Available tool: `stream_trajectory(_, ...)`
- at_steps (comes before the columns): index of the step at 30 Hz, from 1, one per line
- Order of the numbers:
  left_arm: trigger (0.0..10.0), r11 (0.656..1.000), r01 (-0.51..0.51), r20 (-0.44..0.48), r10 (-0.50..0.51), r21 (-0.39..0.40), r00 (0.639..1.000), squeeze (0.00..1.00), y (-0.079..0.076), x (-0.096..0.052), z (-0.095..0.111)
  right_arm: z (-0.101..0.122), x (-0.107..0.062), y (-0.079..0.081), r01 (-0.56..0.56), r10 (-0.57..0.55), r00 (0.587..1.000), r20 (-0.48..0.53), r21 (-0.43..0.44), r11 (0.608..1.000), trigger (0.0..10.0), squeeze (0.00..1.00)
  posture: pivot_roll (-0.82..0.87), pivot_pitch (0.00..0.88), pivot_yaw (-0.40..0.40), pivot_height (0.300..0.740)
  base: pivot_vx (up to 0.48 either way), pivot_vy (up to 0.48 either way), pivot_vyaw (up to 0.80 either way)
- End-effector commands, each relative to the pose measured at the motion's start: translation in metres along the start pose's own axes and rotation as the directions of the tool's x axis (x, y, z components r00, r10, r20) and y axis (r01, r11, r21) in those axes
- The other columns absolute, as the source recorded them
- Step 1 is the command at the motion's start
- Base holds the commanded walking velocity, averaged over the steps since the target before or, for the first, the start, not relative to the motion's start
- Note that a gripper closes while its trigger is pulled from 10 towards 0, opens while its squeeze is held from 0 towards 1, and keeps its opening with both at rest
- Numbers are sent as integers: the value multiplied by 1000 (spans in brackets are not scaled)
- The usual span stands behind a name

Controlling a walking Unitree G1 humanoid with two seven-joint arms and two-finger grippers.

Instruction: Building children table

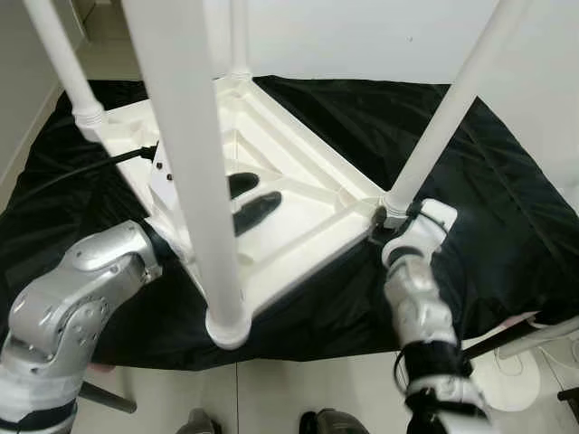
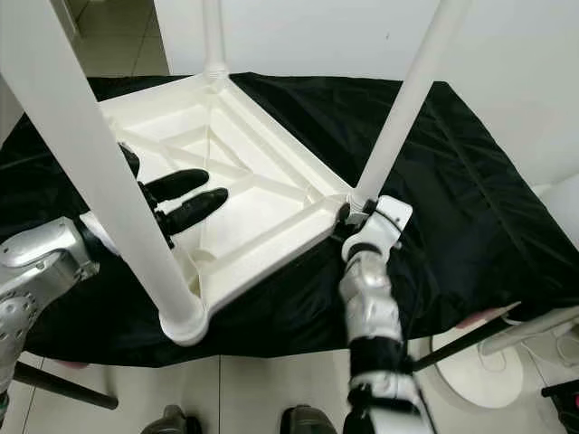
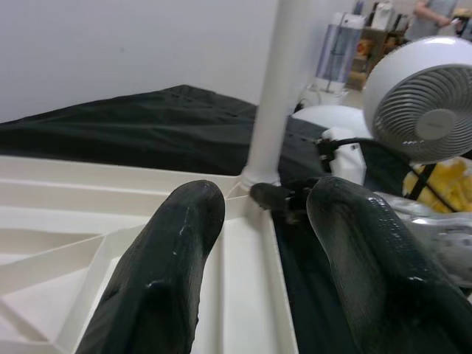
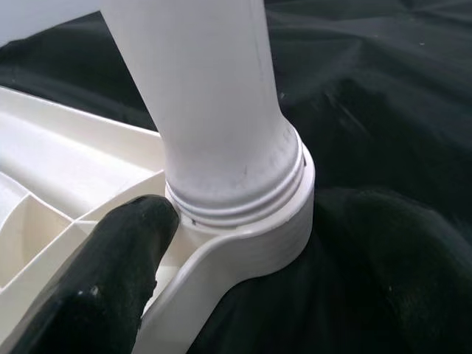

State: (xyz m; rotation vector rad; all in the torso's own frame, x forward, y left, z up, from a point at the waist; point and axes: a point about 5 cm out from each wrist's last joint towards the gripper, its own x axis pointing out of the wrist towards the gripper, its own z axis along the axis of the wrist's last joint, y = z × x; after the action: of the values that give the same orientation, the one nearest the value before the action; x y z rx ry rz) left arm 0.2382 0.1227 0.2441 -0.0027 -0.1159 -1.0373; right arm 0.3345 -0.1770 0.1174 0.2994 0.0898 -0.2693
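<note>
A black cloth [image 1: 470,181] covers a low surface on a pale tiled floor [image 1: 298,389], with a white wall [image 2: 507,54] behind. On the cloth a white table [image 2: 226,172] lies upside down, its ribbed underside up. Four white legs stand up from its corners: a near leg [image 1: 194,172], a right leg [image 1: 448,108], a far leg [image 1: 240,36] and a left leg [image 1: 59,59].

The left gripper [image 2: 185,201] reaches over the table's left side, above the underside, its two black fingers [image 3: 166,273] spread narrowly with nothing between them. The right gripper [image 4: 236,251] is at the socket of the right leg, at the table's right corner; one finger [image 4: 110,273] touches the socket's collar and the other lies on the far side of it, so the fingers bracket the leg's base. Whether they clamp it cannot be told.

A white fan [image 3: 424,99] stands beyond the right side of the cloth, and a white round base [image 1: 507,375] sits on the floor at near right. Two shoe tips [image 1: 330,422] show at the near edge.
</note>
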Motion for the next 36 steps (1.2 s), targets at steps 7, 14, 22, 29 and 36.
stream_trajectory(7, 10000, 958, 288, 15, -288, -4, 958, 0, -23, -1, 7, -14, 18, 9, -129, 127, 981, -146, -4, 992, 10000, 0, 0, 77, -21, 740, 0, 0, 0)
stream_trajectory(14, 10000, 956, 295, 25, -294, -9, 955, 0, -26, 0, 10, -6, 27, 17, -224, 213, 968, -136, -72, 972, 10000, 0, 4, 78, -18, 740, 0, 0, 0)
stream_trajectory(22, 10000, 944, 329, 41, -328, -21, 944, 0, -30, 1, 14, 0, 32, 49, -440, 418, 898, -137, -288, 850, 10000, 0, -4, 76, -8, 740, 0, 0, 0)
stream_trajectory(29, 10000, 937, 348, 49, -347, -30, 937, 0, -33, 2, 16, 13, 36, 44, -397, 409, 912, -34, -320, 860, 10000, 0, -2, 75, -1, 740, 0, 0, 0)
stream_trajectory(36, 10000, 950, 312, 34, -312, -28, 950, 0, -26, 4, 12, 20, 38, 17, -276, 304, 950, 64, -279, 920, 10000, 0, -8, 75, 2, 740, 0, 0, 0)
